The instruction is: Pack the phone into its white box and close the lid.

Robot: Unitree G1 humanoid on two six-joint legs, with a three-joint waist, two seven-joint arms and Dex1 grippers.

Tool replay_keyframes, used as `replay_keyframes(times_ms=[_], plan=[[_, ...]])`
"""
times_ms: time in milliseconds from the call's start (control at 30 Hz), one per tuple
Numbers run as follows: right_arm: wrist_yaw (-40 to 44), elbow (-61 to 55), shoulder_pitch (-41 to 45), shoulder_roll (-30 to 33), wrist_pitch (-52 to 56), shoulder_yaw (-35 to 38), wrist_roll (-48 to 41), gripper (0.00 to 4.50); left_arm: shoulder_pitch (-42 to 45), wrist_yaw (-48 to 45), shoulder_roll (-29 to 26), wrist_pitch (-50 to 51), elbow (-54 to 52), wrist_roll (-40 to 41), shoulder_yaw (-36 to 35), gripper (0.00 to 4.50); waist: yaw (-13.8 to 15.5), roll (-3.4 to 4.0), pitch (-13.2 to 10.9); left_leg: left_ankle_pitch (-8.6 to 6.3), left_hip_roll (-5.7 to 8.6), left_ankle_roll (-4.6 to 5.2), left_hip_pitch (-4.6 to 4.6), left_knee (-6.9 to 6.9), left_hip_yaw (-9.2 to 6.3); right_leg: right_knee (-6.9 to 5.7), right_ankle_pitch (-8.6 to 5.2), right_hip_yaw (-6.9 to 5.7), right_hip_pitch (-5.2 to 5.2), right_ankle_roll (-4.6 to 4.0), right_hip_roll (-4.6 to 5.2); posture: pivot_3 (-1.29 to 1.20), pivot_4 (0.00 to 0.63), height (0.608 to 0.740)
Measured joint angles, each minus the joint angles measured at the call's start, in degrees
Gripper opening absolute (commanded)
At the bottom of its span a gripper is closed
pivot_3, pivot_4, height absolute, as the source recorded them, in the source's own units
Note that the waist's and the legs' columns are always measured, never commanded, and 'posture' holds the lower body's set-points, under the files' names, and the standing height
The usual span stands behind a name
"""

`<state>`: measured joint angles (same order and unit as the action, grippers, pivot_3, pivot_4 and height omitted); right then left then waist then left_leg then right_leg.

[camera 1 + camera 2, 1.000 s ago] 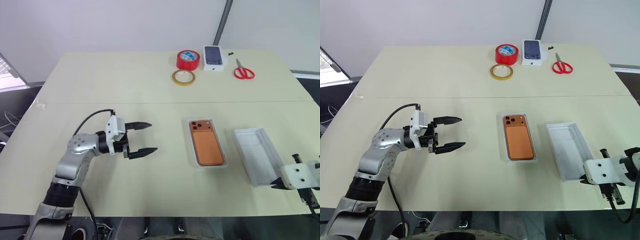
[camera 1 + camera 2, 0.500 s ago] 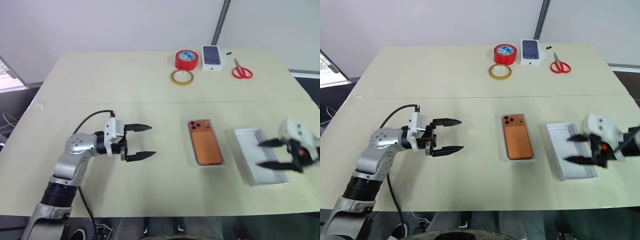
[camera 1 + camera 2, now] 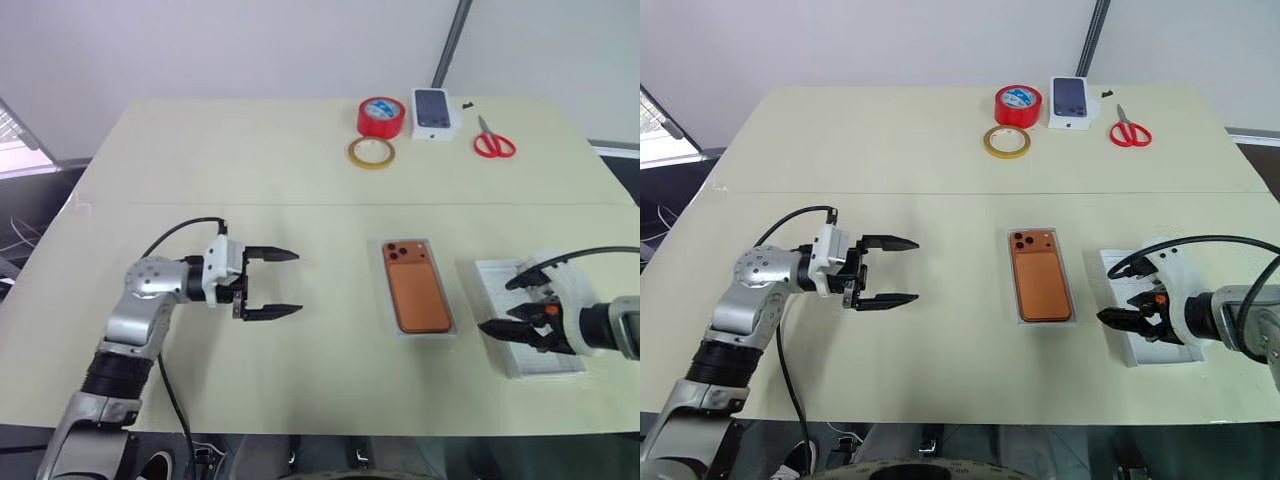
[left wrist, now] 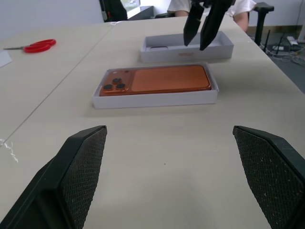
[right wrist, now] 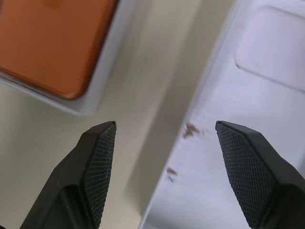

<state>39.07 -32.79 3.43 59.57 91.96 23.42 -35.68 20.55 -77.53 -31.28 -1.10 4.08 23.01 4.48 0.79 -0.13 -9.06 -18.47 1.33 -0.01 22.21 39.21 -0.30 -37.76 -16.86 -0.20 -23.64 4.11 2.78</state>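
Observation:
The orange phone point(image 3: 415, 288) lies back up inside the shallow white box point(image 3: 384, 300) at the table's middle right, its camera lenses at the far end. To its right the lid point(image 3: 540, 352) rests on the table with its hollow side up. My right gripper point(image 3: 497, 305) hangs open over the lid's edge nearest the box, and nothing is between its fingers point(image 5: 102, 157). The right wrist view looks down on the phone's corner point(image 5: 52, 43), the box rim point(image 5: 102, 90) and the lid point(image 5: 252, 95). Well left of the box, my left gripper point(image 3: 298, 282) is open and empty, pointing level at the phone point(image 4: 162, 80).
At the table's far side stand a red tape roll point(image 3: 381, 117), a yellowish tape ring point(image 3: 371, 153), a small white box picturing a dark phone point(image 3: 434, 108) and red scissors point(image 3: 493, 144). A person in a white top point(image 4: 181, 5) sits past the table's right end.
My right gripper came up from beside the lid's near right corner, rolled over and opened. It now points down over the lid's left edge. The left gripper has kept its place.

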Motion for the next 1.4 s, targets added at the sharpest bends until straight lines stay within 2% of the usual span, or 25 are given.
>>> replay_keyframes(times_ms=[233, 533, 833, 933, 1100, 1400], plan=[[-12.3, -0.51, -2.45, -0.77, 0.17, 2.14, -9.51, 3.48, 0.15, 0.04, 0.41, -0.72, 0.27, -0.05, 1.16, 4.5, -0.33, -0.02, 0.0, 0.01, 0.0, 0.0, -0.04, 0.01, 0.01, -0.1, 0.0, 0.0, 0.0, 0.0, -0.03, 0.0, 0.15, 0.74], [-31.91, 3.1, 1.78, -4.91, 0.18, 1.06, -22.29, 3.48, -1.31, 1.23, 0.4, -0.58, -1.52, -0.02, 1.43, 4.5, -0.24, -0.03, 0.0, 0.01, 0.0, 0.01, -0.03, 0.03, 0.01, -0.12, 0.0, 0.0, 0.0, 0.01, -0.05, 0.0, 0.15, 0.74], [-45.16, 4.12, 1.82, -5.06, 0.18, -0.36, -33.39, 3.48, -2.27, 2.8, 0.37, 0.21, -3.33, 0.06, 1.45, 4.5, -0.22, -0.03, 0.0, 0.01, 0.0, 0.01, -0.02, 0.03, 0.01, -0.11, 0.0, 0.0, 0.01, 0.01, -0.06, 0.0, 0.15, 0.74], [-48.81, 4.13, 1.22, -5.34, 0.18, -0.37, -36.8, 2.66, -2.33, 3.08, 0.37, 0.67, -3.84, 0.1, 1.45, 4.5, -0.22, -0.03, 0.0, 0.01, 0.0, 0.01, -0.01, 0.03, 0.01, -0.11, 0.0, 0.0, 0.01, 0.01, -0.07, 0.0, 0.15, 0.74], [-53.43, 4.15, 1.26, -5.33, 0.18, -0.99, -37.67, 0.13, -2.4, 3.95, 0.4, 1.75, -4.38, 0.16, 1.45, 4.5, -0.33, -0.03, 0.0, 0.01, -0.01, 0.02, -0.03, 0.03, 0.01, -0.12, 0.0, 0.0, 0.02, 0.01, -0.1, 0.0, 0.15, 0.74], [-56.89, 3.84, 2.58, -7.9, 0.17, -3.63, -35.54, 0.05, -2.75, 4.69, 0.39, 2.09, -4.95, 0.17, 1.44, 4.5, -0.66, -0.52, 0.27, 0.0, -0.03, 0.03, -0.41, 0.03, 0.0, -0.03, 0.0, 0.0, 0.43, 0.01, -0.1, 0.0, 0.15, 0.74]])
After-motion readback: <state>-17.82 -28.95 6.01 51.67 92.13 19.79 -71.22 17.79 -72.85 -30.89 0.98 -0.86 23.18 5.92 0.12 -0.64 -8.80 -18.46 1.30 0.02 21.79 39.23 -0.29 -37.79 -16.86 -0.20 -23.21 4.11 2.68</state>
